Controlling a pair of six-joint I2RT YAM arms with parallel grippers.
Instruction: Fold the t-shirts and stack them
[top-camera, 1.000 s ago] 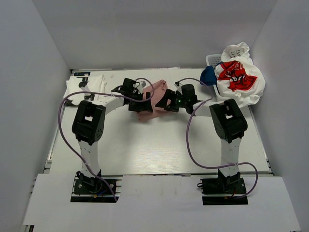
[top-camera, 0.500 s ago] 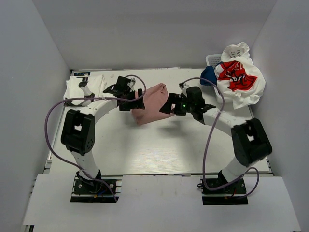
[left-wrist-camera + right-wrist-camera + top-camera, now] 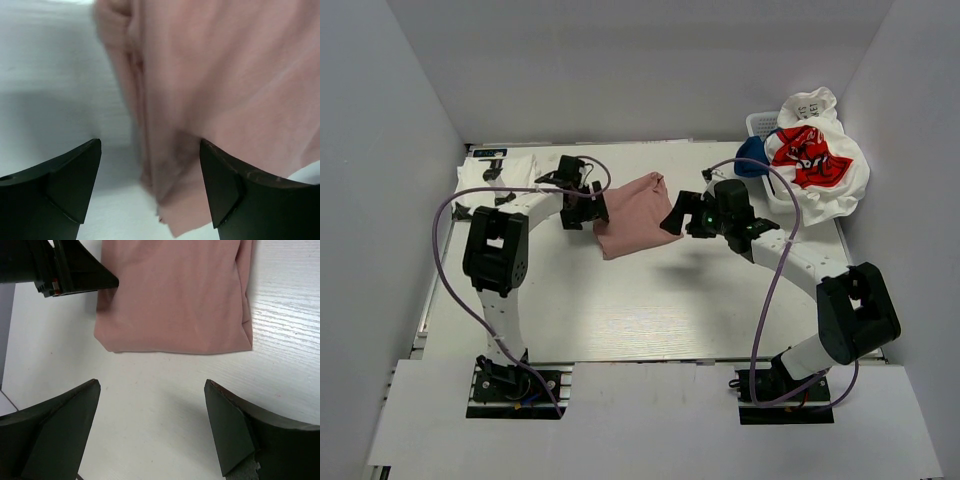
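Pink t-shirt (image 3: 632,214) lies folded flat mid-desk (image 3: 620,310), between the two arms. Left jaws are spread and straddle its left edge. Right jaws are spread just off its right edge, neither pinching cloth, apparently so the fold rests undisturbed.

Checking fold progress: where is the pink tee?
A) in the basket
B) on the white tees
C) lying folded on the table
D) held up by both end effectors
C: the pink tee lies flat and folded on the table, with the left end effector and right end effector both open.
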